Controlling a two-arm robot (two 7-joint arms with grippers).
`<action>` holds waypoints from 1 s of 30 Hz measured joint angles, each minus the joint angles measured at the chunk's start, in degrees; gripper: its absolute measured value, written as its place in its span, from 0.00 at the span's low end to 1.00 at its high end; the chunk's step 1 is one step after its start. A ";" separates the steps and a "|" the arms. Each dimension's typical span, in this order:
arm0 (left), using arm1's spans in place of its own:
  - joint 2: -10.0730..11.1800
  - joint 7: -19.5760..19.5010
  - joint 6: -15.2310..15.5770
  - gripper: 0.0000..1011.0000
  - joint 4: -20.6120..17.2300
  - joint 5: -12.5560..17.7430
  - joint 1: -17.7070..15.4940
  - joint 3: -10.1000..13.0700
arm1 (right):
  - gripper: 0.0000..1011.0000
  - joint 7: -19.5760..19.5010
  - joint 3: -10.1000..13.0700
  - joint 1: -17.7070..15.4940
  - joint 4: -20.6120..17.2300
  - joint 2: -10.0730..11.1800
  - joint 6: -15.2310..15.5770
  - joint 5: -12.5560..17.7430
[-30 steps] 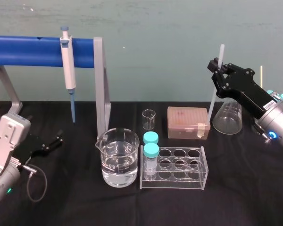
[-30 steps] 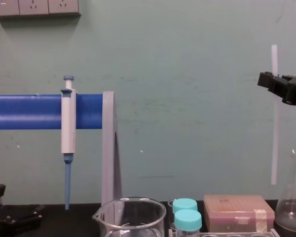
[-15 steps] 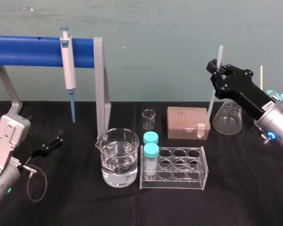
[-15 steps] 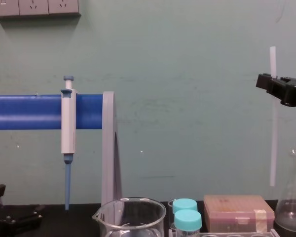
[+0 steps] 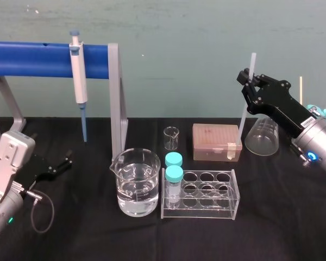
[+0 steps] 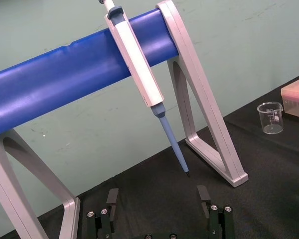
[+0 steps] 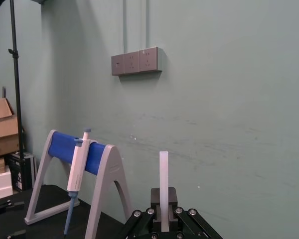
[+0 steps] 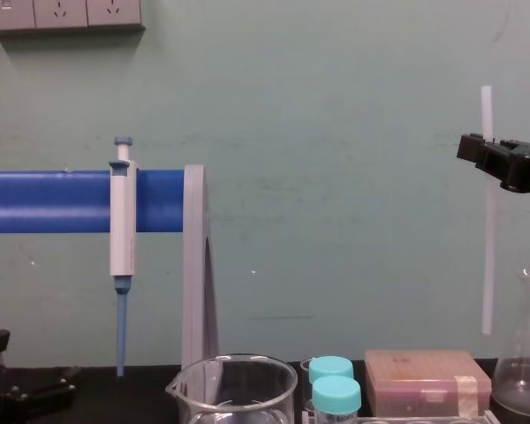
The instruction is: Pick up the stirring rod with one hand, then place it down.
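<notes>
The stirring rod (image 5: 244, 116) is a thin white translucent stick held nearly upright in the air at the right. My right gripper (image 5: 248, 80) is shut on its upper part, and a short length sticks out above the fingers. In the chest view the stirring rod (image 8: 487, 265) hangs below the right gripper (image 8: 482, 150), its lower end just above the height of the pink box. The right wrist view shows the stirring rod (image 7: 163, 172) rising from between the closed jaws of the right gripper (image 7: 163, 215). My left gripper (image 5: 64, 162) rests open on the black table at the left, also seen as left gripper (image 6: 158, 199).
A blue-tipped pipette (image 5: 77, 76) hangs on the blue-barred stand (image 5: 32, 58). A water-filled beaker (image 5: 135, 182), a clear tube rack (image 5: 206, 193) with two teal-capped vials, a small beaker (image 5: 171, 137), a pink box (image 5: 216, 140) and a conical flask (image 5: 262, 136) stand on the table.
My right gripper, with the stirring rod in it, has hardly moved. The left arm has not moved.
</notes>
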 joint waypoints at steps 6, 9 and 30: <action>0.00 0.00 0.00 0.99 0.00 0.00 0.00 0.00 | 0.07 0.01 -0.07 0.20 0.21 -0.01 0.19 0.01; 0.00 0.00 0.00 0.99 0.00 0.00 0.00 0.00 | 0.07 0.00 -0.09 0.28 0.32 -0.05 0.24 0.02; 0.00 0.00 0.00 0.99 0.00 0.00 0.00 0.00 | 0.07 0.01 -0.23 0.30 0.37 -0.07 0.30 0.05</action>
